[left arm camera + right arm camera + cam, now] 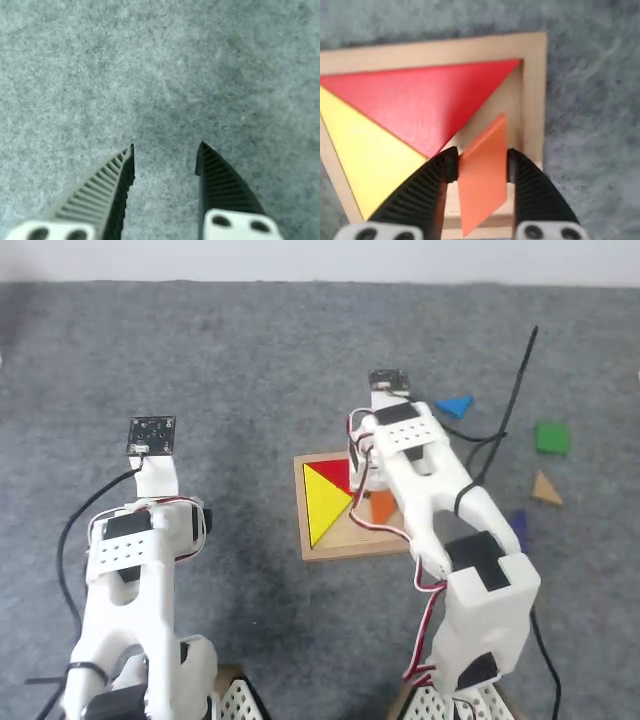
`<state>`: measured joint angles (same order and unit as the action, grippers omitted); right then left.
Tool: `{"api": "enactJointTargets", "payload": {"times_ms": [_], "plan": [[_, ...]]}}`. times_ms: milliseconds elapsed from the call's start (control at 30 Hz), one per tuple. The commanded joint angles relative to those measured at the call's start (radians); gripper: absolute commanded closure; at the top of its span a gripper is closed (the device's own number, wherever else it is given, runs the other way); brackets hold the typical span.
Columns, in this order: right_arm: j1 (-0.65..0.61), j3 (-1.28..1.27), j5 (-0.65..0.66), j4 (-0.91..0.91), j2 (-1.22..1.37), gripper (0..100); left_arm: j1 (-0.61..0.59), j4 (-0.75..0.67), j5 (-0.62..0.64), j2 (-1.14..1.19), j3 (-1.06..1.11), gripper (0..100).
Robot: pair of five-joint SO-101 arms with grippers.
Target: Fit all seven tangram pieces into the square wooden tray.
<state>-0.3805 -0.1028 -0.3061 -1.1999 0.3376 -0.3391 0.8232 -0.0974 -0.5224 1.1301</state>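
The square wooden tray (534,100) holds a red triangle (425,105) and a yellow triangle (365,165) lying flat side by side. My right gripper (481,162) is over the tray's open corner, opening around an orange piece (482,185) that tilts down toward the tray floor. From above, the right arm (420,460) covers the right part of the tray (340,552), and the orange piece (383,506) peeks out beside it. My left gripper (166,150) hangs open over bare grey carpet, well left of the tray.
Loose pieces lie on the carpet to the right of the tray: a blue one (455,406), a green square (552,437), a tan triangle (545,488) and a purple one (518,527). A black cable (515,390) runs past them.
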Motion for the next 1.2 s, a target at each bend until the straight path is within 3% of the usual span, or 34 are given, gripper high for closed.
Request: {"api": "enactJointTargets", "payload": {"times_ms": [0, 400, 567, 1167], "plan": [[0.035, 0.074, 0.072, 0.010, -0.005, 85.1, 0.005, -0.017, -0.005, -0.028, -0.004, 80], [0.036, 0.077, 0.137, 0.007, -0.010, 69.5, 0.005, -0.015, -0.005, -0.028, -0.004, 80], [0.010, 0.074, 0.135, -0.136, -0.007, 69.1, 0.005, -0.015, -0.005, -0.028, -0.004, 80], [0.073, 0.186, 0.150, -0.062, 0.130, 69.1, 0.002, -0.015, -0.005, -0.028, -0.004, 80]]}}
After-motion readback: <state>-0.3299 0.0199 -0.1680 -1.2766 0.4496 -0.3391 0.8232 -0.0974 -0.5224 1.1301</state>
